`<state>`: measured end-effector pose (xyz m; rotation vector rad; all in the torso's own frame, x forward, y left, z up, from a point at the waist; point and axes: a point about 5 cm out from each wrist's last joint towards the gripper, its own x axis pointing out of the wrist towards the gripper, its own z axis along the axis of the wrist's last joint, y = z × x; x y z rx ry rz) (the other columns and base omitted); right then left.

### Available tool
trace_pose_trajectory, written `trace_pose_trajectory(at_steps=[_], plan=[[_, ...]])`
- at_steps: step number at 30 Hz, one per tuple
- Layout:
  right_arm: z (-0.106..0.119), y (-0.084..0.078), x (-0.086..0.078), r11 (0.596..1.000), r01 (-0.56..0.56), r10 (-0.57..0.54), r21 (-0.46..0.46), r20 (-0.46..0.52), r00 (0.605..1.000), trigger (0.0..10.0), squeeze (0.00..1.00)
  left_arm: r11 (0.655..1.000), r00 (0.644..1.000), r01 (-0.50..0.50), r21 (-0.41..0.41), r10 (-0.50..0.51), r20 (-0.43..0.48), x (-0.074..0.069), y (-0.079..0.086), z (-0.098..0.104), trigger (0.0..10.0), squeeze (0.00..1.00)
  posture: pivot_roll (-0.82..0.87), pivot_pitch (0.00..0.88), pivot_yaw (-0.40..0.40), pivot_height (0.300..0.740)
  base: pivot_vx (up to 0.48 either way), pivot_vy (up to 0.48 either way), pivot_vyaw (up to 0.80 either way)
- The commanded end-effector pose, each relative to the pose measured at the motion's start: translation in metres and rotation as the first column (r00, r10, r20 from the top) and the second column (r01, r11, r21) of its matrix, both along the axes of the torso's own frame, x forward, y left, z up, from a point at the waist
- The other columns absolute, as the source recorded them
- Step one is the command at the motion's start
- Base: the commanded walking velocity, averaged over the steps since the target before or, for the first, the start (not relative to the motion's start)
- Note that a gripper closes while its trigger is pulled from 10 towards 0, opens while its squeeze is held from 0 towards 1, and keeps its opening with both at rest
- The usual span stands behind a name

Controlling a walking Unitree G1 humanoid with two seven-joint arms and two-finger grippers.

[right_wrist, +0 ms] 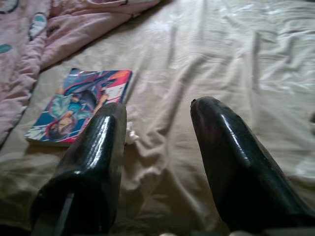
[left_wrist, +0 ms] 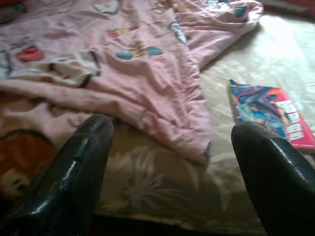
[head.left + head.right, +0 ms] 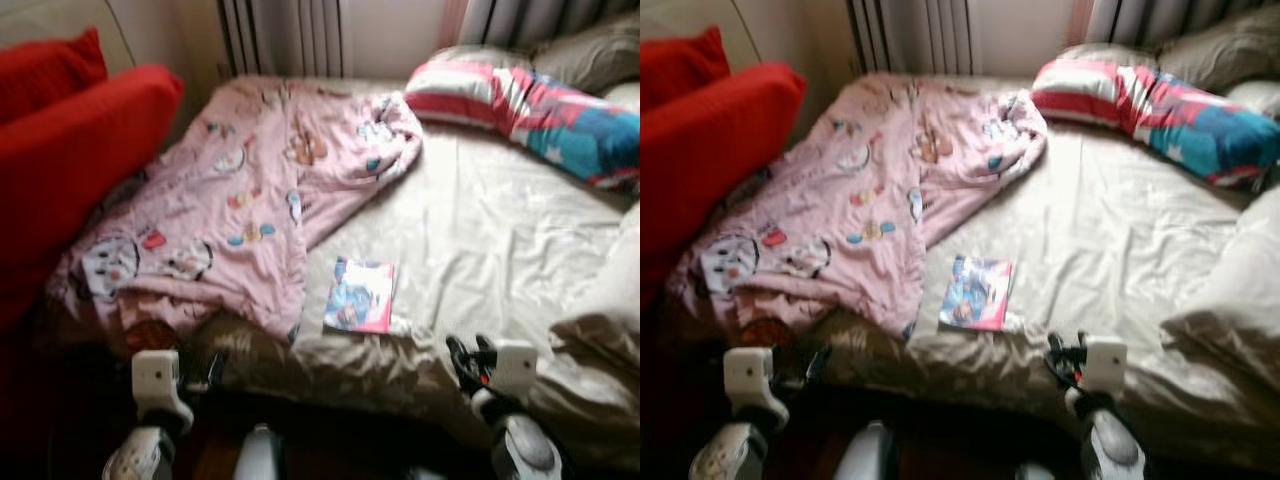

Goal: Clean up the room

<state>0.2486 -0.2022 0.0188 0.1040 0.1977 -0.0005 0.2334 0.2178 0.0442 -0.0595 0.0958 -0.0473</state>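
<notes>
A colourful book (image 3: 360, 295) lies flat on the beige bed sheet (image 3: 480, 240) near the bed's front edge. A crumpled pink quilt (image 3: 240, 200) with cartoon prints covers the bed's left half, its edge just left of the book. My left gripper (image 3: 205, 372) is open at the bed's front edge, below the quilt. My right gripper (image 3: 466, 362) is open at the front edge, right of the book (image 1: 78, 105) and short of it. Both hold nothing. In the left wrist view the quilt (image 2: 123, 73) lies ahead and the book (image 2: 270, 113) off to one side.
A striped red, white and blue pillow (image 3: 530, 105) lies at the bed's head, with grey pillows (image 3: 590, 55) behind. Red cushions (image 3: 70, 140) stand at the left. A pale bundle of bedding (image 3: 605, 300) sits at the right. Grey curtains are behind the bed.
</notes>
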Motion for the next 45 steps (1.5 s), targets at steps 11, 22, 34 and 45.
trace_pose_trajectory(at_steps=[11, 22, 34, 45], plan=[[0.002, 0.003, 0.004, 1.0, -0.017, 0.017, -0.002, 0.011, 1.0, 10.0, 0.0, 1.0, 1.0, -0.013, 0.002, 0.013, 0.021, 0.005, 0.001, 0.008, 10.0, 0.0, 0.04, 0.094, 0.015, 0.642, 0.0, 0.0, 0.12], [0.002, 0.007, 0.007, 0.999, -0.03, 0.03, 0.018, 0.016, 0.999, 10.0, 0.0, 1.0, 0.999, -0.024, 0.011, 0.024, 0.022, 0.006, 0.005, 0.01, 10.0, 0.0, 0.05, 0.094, 0.017, 0.642, 0.0, 0.0, 0.8], [0.003, 0.001, 0.008, 0.999, 0.03, -0.031, 0.032, 0.025, 0.999, 10.0, 0.0, 1.0, 1.0, 0.007, 0.018, -0.007, 0.015, 0.009, 0.001, 0.009, 10.0, 0.0, 0.02, 0.096, 0.025, 0.642, 0.0, 0.0, 0.2], [0.003, 0.0, 0.01, 0.996, 0.076, -0.077, 0.053, 0.019, 0.997, 10.0, 0.0, 0.999, 0.999, 0.032, 0.025, -0.032, 0.006, 0.014, -0.001, 0.009, 10.0, 0.0, 0.0, 0.099, 0.025, 0.642, 0.0, 0.0, 0.0]])
